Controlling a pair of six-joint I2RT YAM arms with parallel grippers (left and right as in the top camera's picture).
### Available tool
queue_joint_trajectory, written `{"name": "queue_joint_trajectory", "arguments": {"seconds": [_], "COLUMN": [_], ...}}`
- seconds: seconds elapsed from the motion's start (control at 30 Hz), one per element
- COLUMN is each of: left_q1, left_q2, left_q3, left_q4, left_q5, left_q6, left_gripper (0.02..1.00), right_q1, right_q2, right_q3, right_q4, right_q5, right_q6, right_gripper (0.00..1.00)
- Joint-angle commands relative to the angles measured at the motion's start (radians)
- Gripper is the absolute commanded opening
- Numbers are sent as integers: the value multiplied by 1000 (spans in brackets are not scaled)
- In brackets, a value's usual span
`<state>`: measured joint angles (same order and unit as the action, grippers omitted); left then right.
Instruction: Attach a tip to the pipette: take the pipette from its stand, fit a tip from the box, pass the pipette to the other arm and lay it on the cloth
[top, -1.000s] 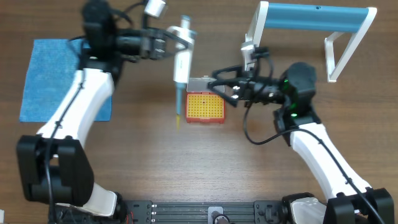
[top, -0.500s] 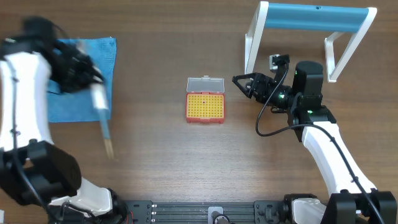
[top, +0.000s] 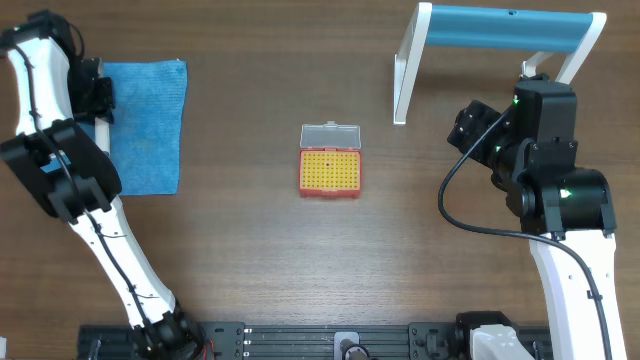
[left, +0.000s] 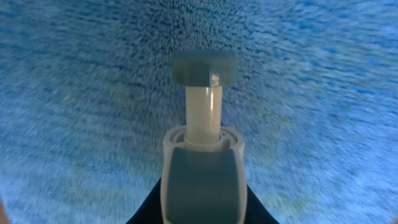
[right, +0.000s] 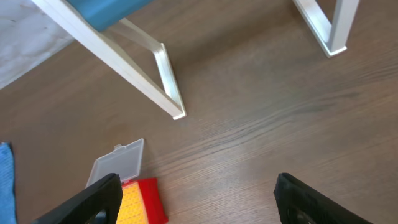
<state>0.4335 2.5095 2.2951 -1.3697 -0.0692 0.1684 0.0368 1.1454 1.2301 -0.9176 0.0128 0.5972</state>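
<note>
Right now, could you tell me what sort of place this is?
Likely a robot bench set up for lab work: a wooden worktop with a tip box, a blue-and-white stand, and a pipette over a blue cloth.

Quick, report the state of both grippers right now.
Left gripper: shut on the pipette, over the blue cloth.
Right gripper: open, holding nothing.

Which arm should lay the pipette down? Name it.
Left. Its gripper holds the pipette over the cloth; the right gripper is open and empty, off by the stand.
</note>
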Motion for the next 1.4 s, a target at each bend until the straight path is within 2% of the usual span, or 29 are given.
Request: {"name": "queue_joint_trajectory", "arguments": {"seconds": [0.03, 0.23, 0.77, 0.8, 0.83, 0.87, 1.07, 1.17, 1.23, 1.27, 1.33, 1.4], "left_q1": [-46, -88, -62, -62, -62, -62, -63, -68, -83, -95, -116, -150], "left_q2": [17, 34, 78, 78, 78, 78, 72, 40, -7, -27, -66, -146], "left_q3": [38, 39, 38, 38, 38, 39, 143, 292, 424, 483, 586, 658], "left_q4": [123, 236, 229, 229, 229, 225, 100, 1, -93, -153, -278, -329], "left_q5": [-40, -51, -51, -51, -51, -51, -54, -53, -43, -18, 30, 189], "left_q6": [129, 136, 132, 132, 132, 132, 124, 103, 37, 39, 42, 24], "left_gripper": [25, 27, 27, 106, 281, 996, 996, 996, 996, 996, 996, 996], "right_q1": [7, 7, 13, 13, 13, 13, 13, 13, 12, 11, 11, 10], "right_q2": [-2, 16, 38, 38, 38, 38, 38, 38, 37, 37, 38, 37], "right_q3": [14, 14, 14, 14, 14, 14, 14, 14, 14, 14, 14, 14], "right_q4": [-2, -3, -1, -1, -1, -1, -1, -1, -1, -1, 2, -2], "right_q5": [37, 36, 36, 36, 36, 36, 36, 40, 75, 95, 136, 137], "right_q6": [31, 38, 79, 79, 79, 79, 79, 79, 78, 77, 74, -83], "right_gripper": [803, 805, 803, 803, 803, 803, 807, 803, 807, 925, 930, 930]}}
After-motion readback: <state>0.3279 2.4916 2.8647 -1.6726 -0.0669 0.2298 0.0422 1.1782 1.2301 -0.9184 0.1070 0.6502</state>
